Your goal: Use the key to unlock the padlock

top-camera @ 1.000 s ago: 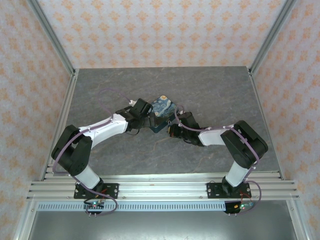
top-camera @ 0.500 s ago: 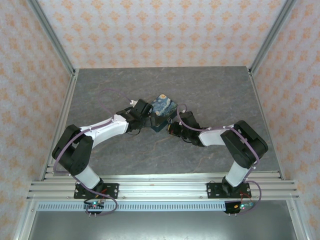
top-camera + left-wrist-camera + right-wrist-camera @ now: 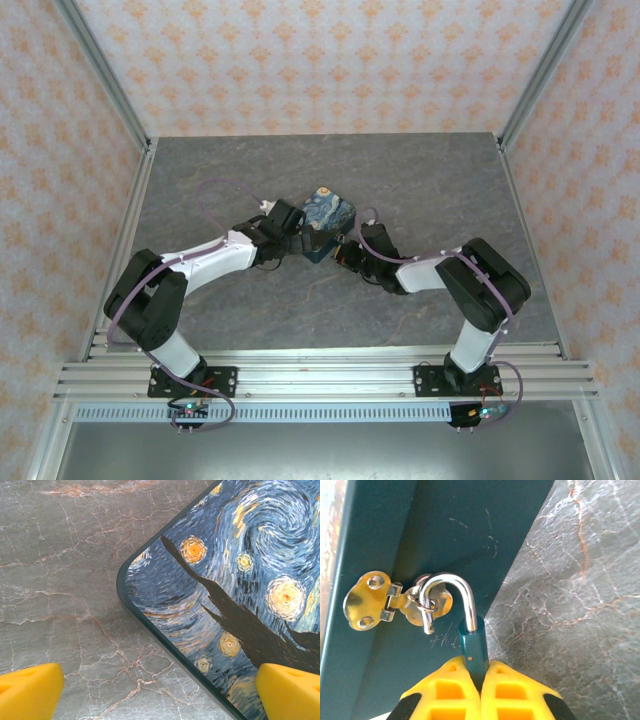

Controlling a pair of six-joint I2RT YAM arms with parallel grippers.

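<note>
Teal padlock (image 3: 472,647) sits against the dark teal side of the starry-night box (image 3: 445,530), near the middle of the grey marble tabletop (image 3: 580,605). Its steel shackle (image 3: 454,586) is hooked through the ring of a brass hasp (image 3: 370,602) screwed to that side. The short leg's tip shows bare, left of the lock body. Right tool (image 3: 480,672) has its yellow fingers pressed together at the lower end of the padlock body — not pinching it, with the shackle pointing away from the wrist. Left tool (image 3: 159,692) is spread wide, one yellow fingertip over bare tabletop and the other over the painted lid, with the box's rounded corner between them and nothing held. In the overhead view both tools meet at the box — left tool (image 3: 298,236) at its near-left edge, right tool (image 3: 343,255) at its near-right side.
</note>
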